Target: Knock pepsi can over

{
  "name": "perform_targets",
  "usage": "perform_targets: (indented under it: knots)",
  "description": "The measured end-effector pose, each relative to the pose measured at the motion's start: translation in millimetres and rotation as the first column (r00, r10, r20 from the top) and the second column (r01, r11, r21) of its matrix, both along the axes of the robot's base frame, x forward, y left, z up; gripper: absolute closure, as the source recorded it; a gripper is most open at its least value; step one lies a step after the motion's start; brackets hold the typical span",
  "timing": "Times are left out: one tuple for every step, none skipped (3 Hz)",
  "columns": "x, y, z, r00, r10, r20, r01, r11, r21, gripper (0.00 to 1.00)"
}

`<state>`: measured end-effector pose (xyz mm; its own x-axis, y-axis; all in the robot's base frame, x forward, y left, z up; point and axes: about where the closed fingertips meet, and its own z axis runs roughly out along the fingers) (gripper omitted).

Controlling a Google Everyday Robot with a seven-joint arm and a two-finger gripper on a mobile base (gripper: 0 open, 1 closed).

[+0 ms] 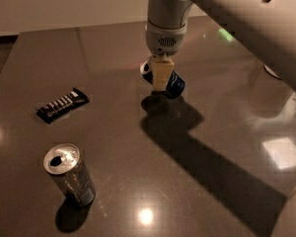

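**A:** Jaws first, please: are they open or closed?

**B:** I cannot tell. The gripper (160, 80) points down from the arm (222, 14). Its pale tip lies across the front of the pepsi can (175, 84), and the rest is hidden.

**A:** Where is the gripper over the table (113, 43)?

**B:** It is over the far middle part, a little right of the centre. It is right at the pepsi can and seems to touch it.

**A:** How does the pepsi can stand?

**B:** It is not upright. It is tilted strongly, with the silver top up and to the left and the blue body down and to the right. I cannot say whether its lower end rests on the table. A dark shadow (163, 105) lies just in front of it and runs toward the near right corner.

**A:** What else is on the table?

**B:** A silver can (71, 177) stands upright near the front left, and the dark opening in its top is visible. A black bar (62, 104) with white marks lies flat on the left side, farther back than the silver can. Both are well apart from the pepsi can and from each other.

**A:** And the arm?

**B:** It is pale and thick, and it crosses the upper right of the view.
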<state>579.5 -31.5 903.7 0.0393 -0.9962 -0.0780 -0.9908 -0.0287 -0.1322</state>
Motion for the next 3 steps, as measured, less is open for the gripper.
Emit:
perform_targets:
  knots:
    - [-5.9,0.2,-4.6,0.9998,0.013,-0.013,-0.013,1.0,-0.009,0.07]
    - [-11.2,0.1,-7.5,0.9994,0.022,-0.026,-0.022,1.0,-0.004,0.0]
    - [-11.2,0.1,-7.5,0.9994,0.022,-0.026,-0.022,1.0,-0.004,0.0]
